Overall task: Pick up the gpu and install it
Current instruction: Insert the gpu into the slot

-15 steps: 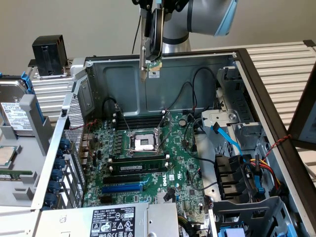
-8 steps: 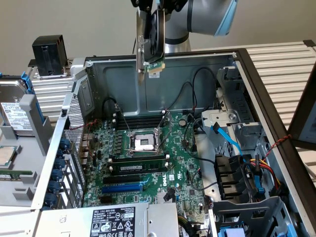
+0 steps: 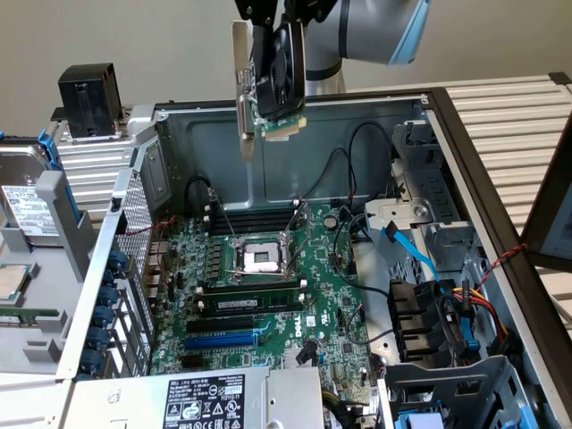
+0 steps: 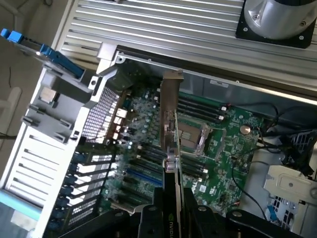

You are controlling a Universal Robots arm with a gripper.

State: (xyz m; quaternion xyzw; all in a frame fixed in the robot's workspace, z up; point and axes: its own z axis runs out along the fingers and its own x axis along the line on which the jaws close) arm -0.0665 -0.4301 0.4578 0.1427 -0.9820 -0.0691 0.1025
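Note:
The gpu (image 3: 275, 76) hangs in the air above the open computer case (image 3: 295, 107), with its black fan shroud, its thin green board pointing down and its metal bracket (image 3: 241, 85) on the exterior view's left. My gripper (image 3: 279, 20) is shut on its upper part. In the wrist view the gpu (image 4: 171, 144) appears edge-on between my fingers (image 4: 148, 220), above the green motherboard (image 4: 223, 148). Far below the card, the blue expansion slot (image 3: 222, 340) lies on the motherboard (image 3: 340, 313).
Inside the case are a bare CPU socket (image 3: 259, 259), RAM sticks (image 3: 250, 302), loose black cables (image 3: 357, 161), a blue cable (image 3: 411, 250) and a power supply (image 3: 223, 402). A drive cage (image 3: 447, 340) fills the exterior view's right. A black box (image 3: 88, 98) sits outside the case.

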